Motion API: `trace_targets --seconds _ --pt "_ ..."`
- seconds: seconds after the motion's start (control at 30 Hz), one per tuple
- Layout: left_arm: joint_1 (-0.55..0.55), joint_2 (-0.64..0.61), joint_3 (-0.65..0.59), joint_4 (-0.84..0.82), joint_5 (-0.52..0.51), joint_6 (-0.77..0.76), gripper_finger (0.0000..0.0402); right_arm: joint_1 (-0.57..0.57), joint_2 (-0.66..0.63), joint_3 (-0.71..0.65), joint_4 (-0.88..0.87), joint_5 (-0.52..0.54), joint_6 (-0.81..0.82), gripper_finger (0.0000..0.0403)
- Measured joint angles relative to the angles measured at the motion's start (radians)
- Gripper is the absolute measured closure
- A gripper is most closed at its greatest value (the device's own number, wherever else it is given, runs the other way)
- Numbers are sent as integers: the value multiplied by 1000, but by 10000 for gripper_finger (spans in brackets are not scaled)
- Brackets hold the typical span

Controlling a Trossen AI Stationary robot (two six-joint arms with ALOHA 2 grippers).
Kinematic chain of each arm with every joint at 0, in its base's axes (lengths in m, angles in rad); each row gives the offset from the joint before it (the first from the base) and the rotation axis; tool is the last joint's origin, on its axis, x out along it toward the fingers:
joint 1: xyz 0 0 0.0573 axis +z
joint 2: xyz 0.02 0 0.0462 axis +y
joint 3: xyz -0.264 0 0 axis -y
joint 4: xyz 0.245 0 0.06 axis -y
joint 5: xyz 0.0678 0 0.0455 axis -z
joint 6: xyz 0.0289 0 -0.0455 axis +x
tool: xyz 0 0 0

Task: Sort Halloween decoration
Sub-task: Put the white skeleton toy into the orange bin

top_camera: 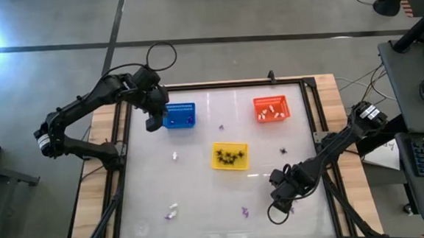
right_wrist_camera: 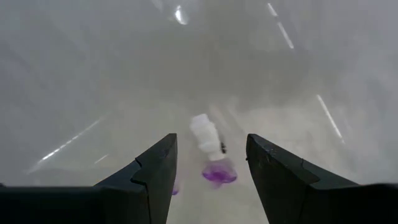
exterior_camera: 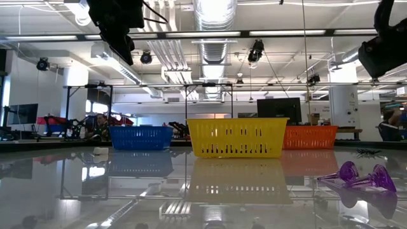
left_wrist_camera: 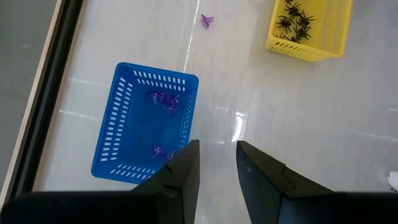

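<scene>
White tabletop (top_camera: 201, 179): left gripper (top_camera: 153, 122) was held parted and empty beside blue basket (top_camera: 179, 115); purple trinkets (left_wrist_camera: 163, 101) were contained there. Right gripper (top_camera: 280, 200) was spread, nothing held, over purple trinket (right_wrist_camera: 218, 172) near the front edge.

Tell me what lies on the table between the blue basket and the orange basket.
In the high view, one small purple trinket lies between the blue basket and the orange basket; the rest of that stretch is bare.

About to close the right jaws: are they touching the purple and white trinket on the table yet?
Apart. The right wrist view shows the purple and white trinket lying between the open jaws of the right gripper, with another purple piece just to its left.
</scene>
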Motion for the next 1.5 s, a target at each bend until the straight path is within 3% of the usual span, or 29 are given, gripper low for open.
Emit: trace_targets --seconds 0.33,0.6,0.73,0.97,1.33,1.5 --pt "0 0 0 1 0 0 314 0 0 -76 72 -4 23 218" --pt "0 0 0 3 2 -1 314 0 -3 -130 83 -10 130 221" --pt "0 0 0 4 2 -5 314 0 -3 -131 86 -11 138 254" --pt "0 0 0 4 2 -5 314 0 -2 -131 127 -16 150 376" --pt "0 0 0 16 0 -5 314 0 -59 -87 133 -32 250 388" --pt "0 0 0 18 0 -5 314 0 -108 -1 20 75 340 389"
